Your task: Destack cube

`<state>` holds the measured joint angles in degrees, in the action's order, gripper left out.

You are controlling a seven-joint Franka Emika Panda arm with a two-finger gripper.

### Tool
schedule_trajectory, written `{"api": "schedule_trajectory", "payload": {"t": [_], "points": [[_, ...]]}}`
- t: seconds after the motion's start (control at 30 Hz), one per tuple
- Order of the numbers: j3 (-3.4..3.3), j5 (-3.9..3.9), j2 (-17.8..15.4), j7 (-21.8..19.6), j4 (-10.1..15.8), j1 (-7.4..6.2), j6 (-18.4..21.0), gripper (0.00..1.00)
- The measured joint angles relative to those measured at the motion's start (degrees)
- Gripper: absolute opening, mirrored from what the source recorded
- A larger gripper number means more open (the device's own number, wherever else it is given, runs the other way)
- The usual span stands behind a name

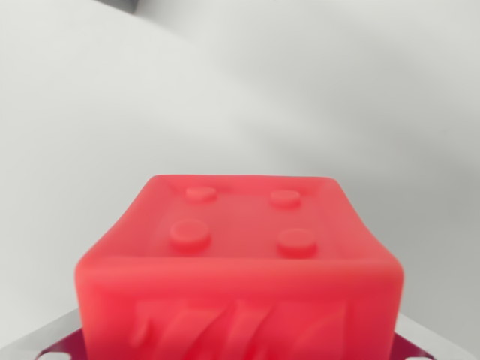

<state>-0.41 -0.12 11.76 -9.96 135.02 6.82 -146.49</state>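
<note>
Wrist view is showing a red cube (pixel 238 270) sitting very close beneath the camera, filling the lower middle of the picture and running off its bottom edge. Four round studs are standing up from the cube's top face, two nearer and two farther, and raised slanted ridges are showing on the side facing the camera. The cube is looking slightly soft and out of focus — it is lying right up against the lens. At the bottom corners, on the wrist view's left and the wrist view's right, a grey-edged fingertip (pixel 429 341) with a dark red face is peeking out from behind the cube. The tips of both fingers are showing, one on each side, and the hand is gripping the cube. Beyond the cube a pale, plain worktop (pixel 112 150) is stretching away, blurred, with a soft shadow band crossing it diagonally — and a small dark shape (pixel 124 6) is sitting at the top edge toward the wrist view's left, too blurred to identify.
</note>
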Motion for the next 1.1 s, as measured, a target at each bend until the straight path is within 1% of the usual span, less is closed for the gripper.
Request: {"api": "schedule_trajectory", "payload": {"t": [0.23, 1.1], "points": [[-0.07, 0.03, 0.0, 2.7, 0.8, 1.08, -0.9, 0.00], [-0.20, 0.15, 1.2, 14.3, 3.7, 6.02, -4.9, 0.00]]}}
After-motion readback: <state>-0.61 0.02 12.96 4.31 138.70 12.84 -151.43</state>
